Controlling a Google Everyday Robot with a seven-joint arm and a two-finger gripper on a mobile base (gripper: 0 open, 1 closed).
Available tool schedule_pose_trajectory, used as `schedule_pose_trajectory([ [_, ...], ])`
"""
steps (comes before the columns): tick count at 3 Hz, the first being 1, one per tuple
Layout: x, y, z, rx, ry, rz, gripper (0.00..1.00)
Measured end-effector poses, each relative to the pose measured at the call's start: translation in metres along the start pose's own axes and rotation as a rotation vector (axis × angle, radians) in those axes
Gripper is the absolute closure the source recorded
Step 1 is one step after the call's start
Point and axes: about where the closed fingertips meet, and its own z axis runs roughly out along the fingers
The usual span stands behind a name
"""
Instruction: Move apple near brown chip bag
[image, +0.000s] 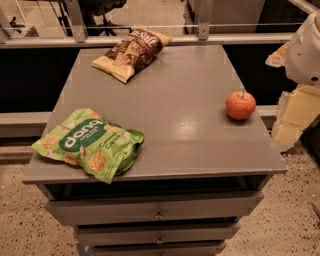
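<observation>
The apple (240, 105) sits upright, stem up, at the right of the frame on the grey cabinet top (185, 95), just inside the top's right edge and well short of its front edge. The brown chip bag (132, 52) lies flat in the upper left-centre of the frame at the far edge of the top, set on a slant, its upper right corner reaching up to the metal rail (150, 40) that runs across behind the cabinet. Between apple and brown bag stretches a wide band of bare grey surface, running diagonally from the right side up to the back; nothing lies in it, and there is bare room to the right of the bag and in front of it. The green "dang" bag (90, 144) lies in the lower left of the frame, well apart from both, with its left tip and lower corner hanging a little past the left and front edges of the top. Below the front edge comes a dark gap and then stacked drawer fronts (157, 210) with small knobs. A white rounded part of the robot's arm (305, 50) enters at the upper right edge of the frame, beyond the right edge of the top and higher in the frame than the apple; the gripper itself lies inside the frame, below the white part, and is wide open. Its pale yellowish fingers hang in the air just right of the apple, above a speckled floor (280, 225).
</observation>
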Motion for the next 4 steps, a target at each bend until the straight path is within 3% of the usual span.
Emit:
schedule_pose_trajectory([
  [1, 0.0, 0.0, 0.0, 0.002, -0.001, 0.0, 0.0],
  [2, 0.009, -0.019, 0.011, 0.021, -0.031, 0.035, 0.0],
  [4, 0.048, -0.092, 0.058, 0.127, -0.07, 0.162, 0.0],
])
